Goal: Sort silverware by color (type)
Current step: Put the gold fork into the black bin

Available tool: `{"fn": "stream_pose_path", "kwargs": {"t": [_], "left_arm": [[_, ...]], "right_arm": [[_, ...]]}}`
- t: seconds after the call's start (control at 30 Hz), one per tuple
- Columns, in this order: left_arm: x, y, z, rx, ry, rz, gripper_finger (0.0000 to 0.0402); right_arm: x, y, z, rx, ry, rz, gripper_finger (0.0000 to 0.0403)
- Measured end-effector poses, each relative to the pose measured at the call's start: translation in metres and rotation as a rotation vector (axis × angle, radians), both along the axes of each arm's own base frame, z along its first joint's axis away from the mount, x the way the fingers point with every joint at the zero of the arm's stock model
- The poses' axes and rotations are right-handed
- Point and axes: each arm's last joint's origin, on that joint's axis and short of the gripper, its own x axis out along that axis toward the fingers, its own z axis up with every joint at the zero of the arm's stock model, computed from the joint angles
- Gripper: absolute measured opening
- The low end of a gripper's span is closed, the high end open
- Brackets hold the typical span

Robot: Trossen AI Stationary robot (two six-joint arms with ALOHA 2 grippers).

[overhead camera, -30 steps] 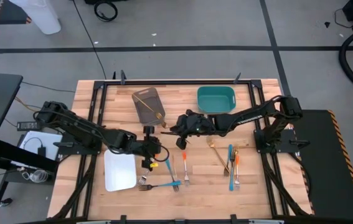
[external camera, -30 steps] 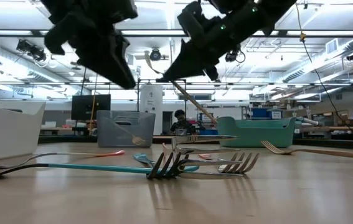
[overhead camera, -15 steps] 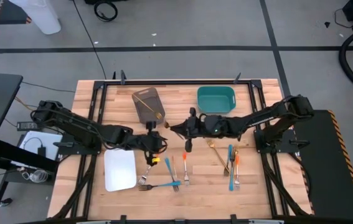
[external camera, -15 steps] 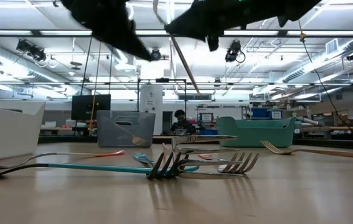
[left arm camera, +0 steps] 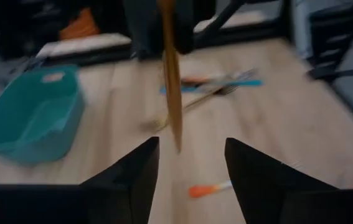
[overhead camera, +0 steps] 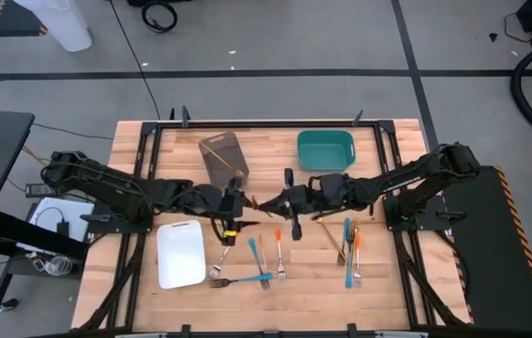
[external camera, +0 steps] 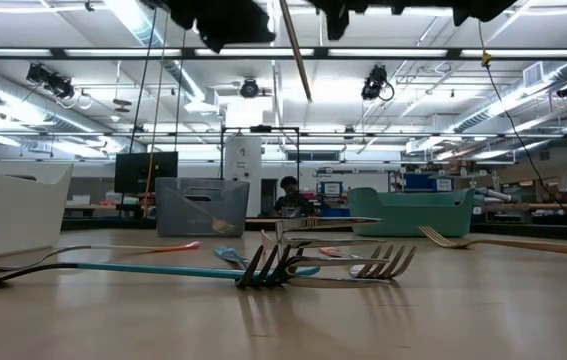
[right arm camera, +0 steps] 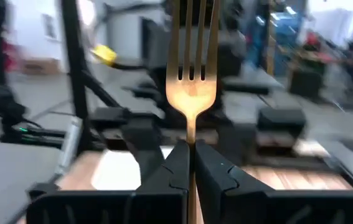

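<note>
As left tool [left arm camera: 185, 165] opened, right tool [right arm camera: 190, 163] kept gold fork [right arm camera: 192, 74]

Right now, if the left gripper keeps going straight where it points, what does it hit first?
Likely the gold fork hanging right in front of the open left gripper, held by the right gripper. Depth is unclear; beyond it lies the table.

A grey tray [overhead camera: 223, 157] and a teal tray [overhead camera: 326, 150] sit at the far side of the wooden counter [overhead camera: 312, 282]; a white tray [overhead camera: 180, 254] lies nearer, leftward.
</note>
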Motion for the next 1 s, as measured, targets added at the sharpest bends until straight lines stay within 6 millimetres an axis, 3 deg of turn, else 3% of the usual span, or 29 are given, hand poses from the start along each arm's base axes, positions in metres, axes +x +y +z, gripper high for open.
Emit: {"fn": "stream_pose_path", "kwargs": {"t": [0.3, 0.5, 1.0], "left_arm": [[0.006, -0.003, 0.009, 0.046, -0.121, -0.122, 0.0197], [0.012, 0.000, 0.011, -0.010, -0.180, -0.200, 0.0186], [0.018, 0.007, 0.013, -0.034, -0.239, -0.214, 0.0098]], "right_arm": [[-0.001, 0.004, 0.005, -0.018, -0.060, 0.198, 0.0017], [-0.001, 0.001, 0.007, -0.039, -0.090, 0.209, 0.0017], [-0.001, 0.000, 0.009, -0.053, -0.109, 0.221, 0.0017]]}}
